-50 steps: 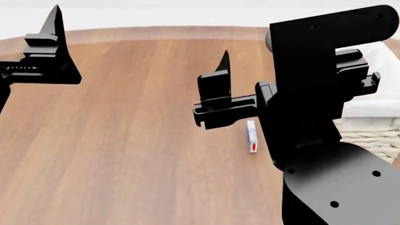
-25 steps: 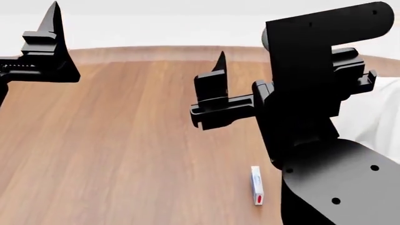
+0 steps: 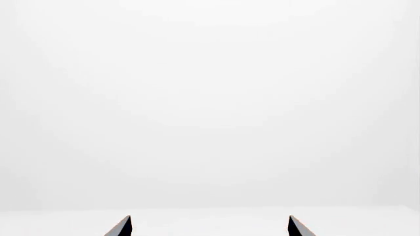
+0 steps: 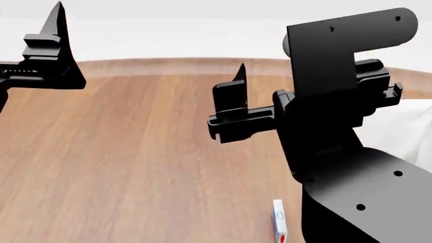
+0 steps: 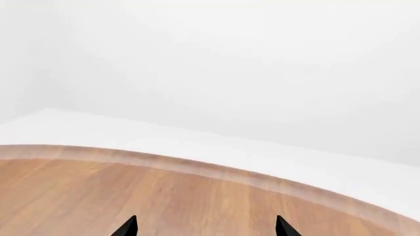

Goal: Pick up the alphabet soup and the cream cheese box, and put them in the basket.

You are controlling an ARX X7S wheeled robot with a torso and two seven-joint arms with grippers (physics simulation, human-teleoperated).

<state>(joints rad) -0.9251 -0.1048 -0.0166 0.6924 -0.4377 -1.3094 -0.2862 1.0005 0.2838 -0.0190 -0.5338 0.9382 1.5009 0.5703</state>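
The cream cheese box (image 4: 278, 224), small and white with a red spot, lies on the wooden table (image 4: 135, 152) at the bottom of the head view, just left of my right arm. My right gripper (image 5: 206, 222) hovers open above the table, and one of its fingers (image 4: 240, 76) points up well above the box. My left gripper (image 3: 209, 222) is open too, raised at the far left with a finger (image 4: 58, 20) pointing up; its wrist view shows only white background. A white cloth patch of the basket (image 4: 403, 129) shows at the right edge. The alphabet soup is out of view.
The table's curved far edge (image 4: 169, 63) runs across the head view, and the same edge (image 5: 217, 172) shows in the right wrist view, with white surroundings beyond. My bulky right arm (image 4: 351, 167) hides the table's right part and most of the basket.
The head view has tilted upward: the cream cheese box slid down toward the frame's bottom, the basket's wicker dropped out of sight, and the table's far edge sits lower. Both grippers stay open.
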